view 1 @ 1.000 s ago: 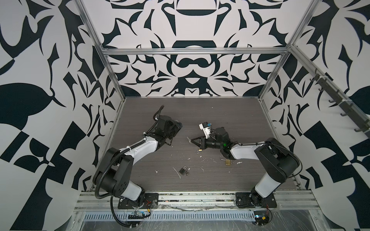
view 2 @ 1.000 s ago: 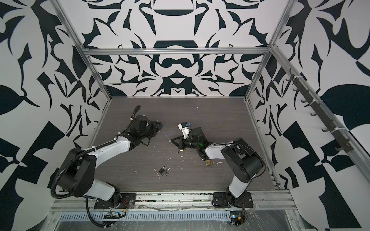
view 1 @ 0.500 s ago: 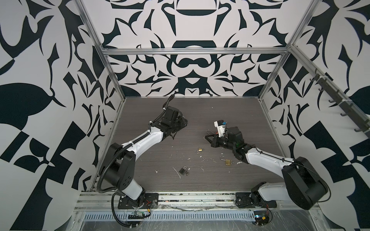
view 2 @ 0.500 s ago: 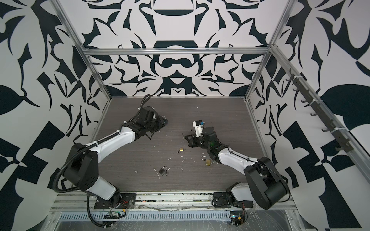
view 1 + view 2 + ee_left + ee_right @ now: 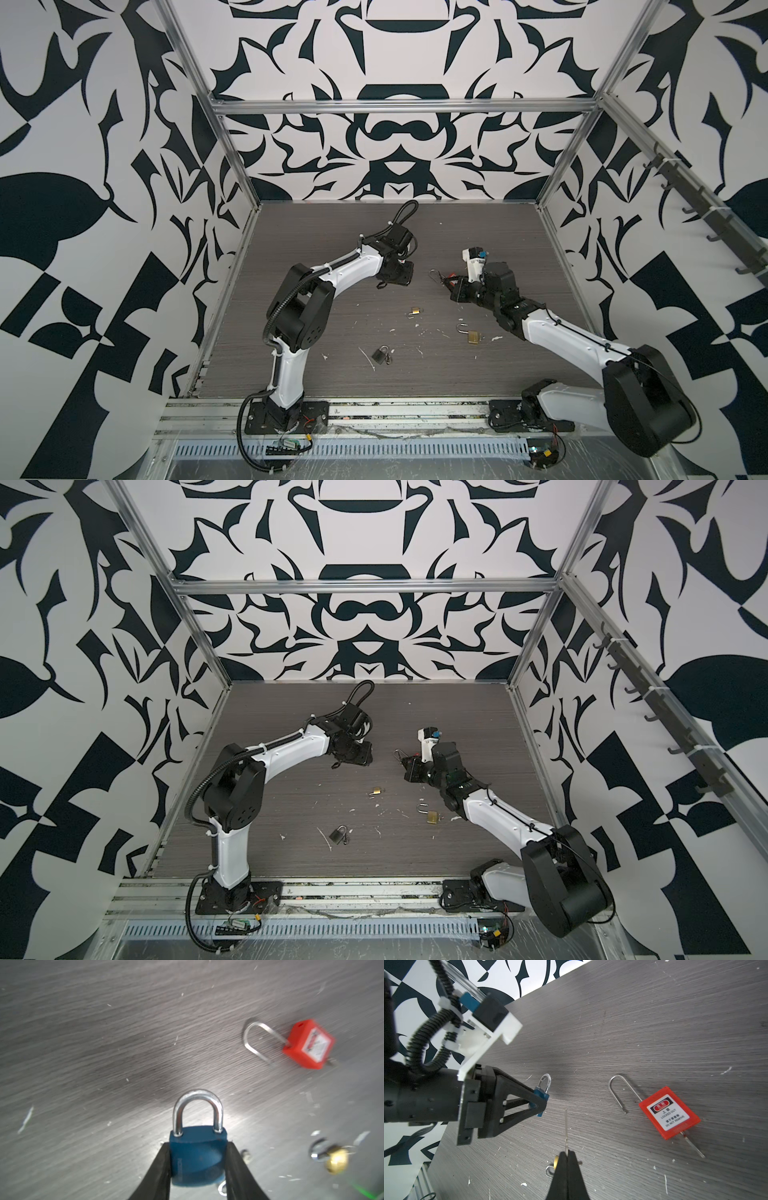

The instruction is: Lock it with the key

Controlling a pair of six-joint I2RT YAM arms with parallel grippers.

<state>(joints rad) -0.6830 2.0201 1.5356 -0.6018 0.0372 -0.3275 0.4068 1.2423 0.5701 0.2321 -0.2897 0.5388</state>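
The left gripper [image 5: 540, 1104], over the far left-centre of the table [image 5: 332, 232], is clamped on the body of a blue padlock [image 5: 196, 1159]. The padlock's shackle sits in both holes, and its keyway is not visible. To the right, apart from the lock, the right gripper [image 5: 566, 1154] is pinched tight on a thin key [image 5: 566, 1130] that points toward the padlock.

Both pieces are in hand, so I judge that setting them down remains.

Around them lie:
- a dark padlock [image 5: 379, 354] at the near side;
- a small brass padlock [image 5: 414, 311];
- a red safety padlock [image 5: 669, 1112], shackle open and its own key in it, just beside the right gripper;
- a larger brass padlock [image 5: 471, 336] with an open shackle.

Nothing lies between key and lock.
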